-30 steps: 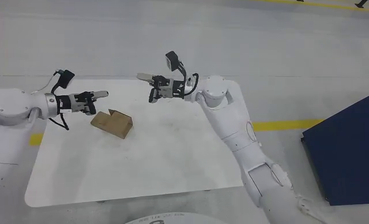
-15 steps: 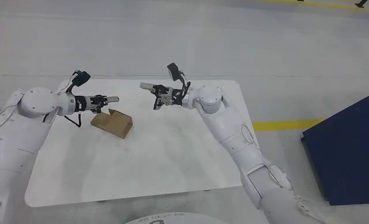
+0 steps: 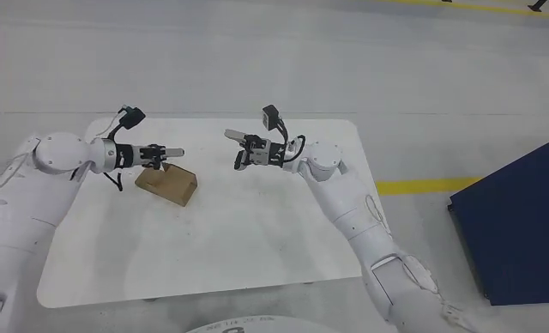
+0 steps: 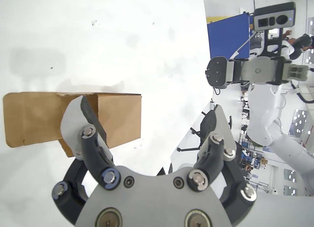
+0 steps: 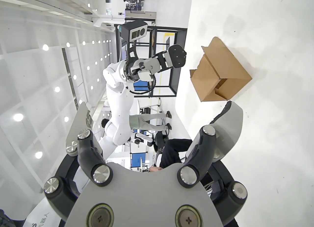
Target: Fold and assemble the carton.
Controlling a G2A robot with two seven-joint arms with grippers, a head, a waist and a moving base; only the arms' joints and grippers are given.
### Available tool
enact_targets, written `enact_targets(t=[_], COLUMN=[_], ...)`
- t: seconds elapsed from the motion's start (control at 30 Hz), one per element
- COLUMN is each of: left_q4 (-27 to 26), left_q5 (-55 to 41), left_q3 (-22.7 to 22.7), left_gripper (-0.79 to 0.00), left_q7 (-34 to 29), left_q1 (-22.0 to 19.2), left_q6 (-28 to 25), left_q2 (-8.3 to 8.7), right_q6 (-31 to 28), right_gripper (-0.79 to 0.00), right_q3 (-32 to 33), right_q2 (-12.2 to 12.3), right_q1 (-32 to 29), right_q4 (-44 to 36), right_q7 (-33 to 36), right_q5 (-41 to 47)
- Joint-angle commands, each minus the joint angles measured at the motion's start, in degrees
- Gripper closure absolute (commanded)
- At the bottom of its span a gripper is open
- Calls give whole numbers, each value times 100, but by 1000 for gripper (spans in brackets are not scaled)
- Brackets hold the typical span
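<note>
A brown carton (image 3: 168, 184) lies partly folded on the left half of the white table (image 3: 257, 239), with loose flaps at one open end. My left gripper (image 3: 168, 152) hovers open just over the carton's far edge. In the left wrist view one fingertip (image 4: 84, 106) overlaps the carton (image 4: 120, 117), and the left gripper (image 4: 149, 107) holds nothing. My right gripper (image 3: 234, 148) is open above the table's far middle, well apart from the carton. From the right wrist view the carton (image 5: 220, 73) lies beyond my open right gripper (image 5: 157, 106).
The table's near half and right side are bare. A dark blue panel (image 3: 515, 221) stands on the floor off to the right, past a yellow floor line (image 3: 429, 185).
My left gripper has moved right, from just beyond the carton to over the carton's far edge. The right gripper has shifted a little right and toward the near side. The carton has stayed put.
</note>
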Motion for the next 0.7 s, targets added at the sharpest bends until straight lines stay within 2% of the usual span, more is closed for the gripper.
enact_targets(t=[0.0, 0.13, 0.17, 0.2, 0.43, 0.57, 0.67], left_q4=[-1, 17, 22, -19, -37, 164, 265], left_q5=[33, 121, 491, 754, 1295, 1145, 917], left_q3=[2, 7, 50, 130, 717, 889, 836], left_gripper=[-785, -785, -785, -785, -785, -785, -785], left_q7=[1, 65, 347, 529, 712, 662, 645], left_q1=[-1, 5, 27, 71, 99, -5, -101], left_q6=[3, 36, 159, 248, 310, 195, -53], left_q2=[0, 4, 14, 10, -135, -229, -249], right_q6=[2, 2, 2, 2, 2, 2, 2], right_gripper=[-785, -785, -785, -785, -785, -785, -785], right_q3=[0, 0, 0, 0, 0, 0, 0], right_q2=[0, 0, 0, 0, 0, 0, 0], right_q1=[-1, -1, -1, -1, -1, -1, -1], right_q4=[-2, -2, -2, -2, -2, -2, -2], right_q7=[0, 0, 0, 0, 0, 0, 0], right_q5=[-2, -2, -2, -2, -2, -2, -2])
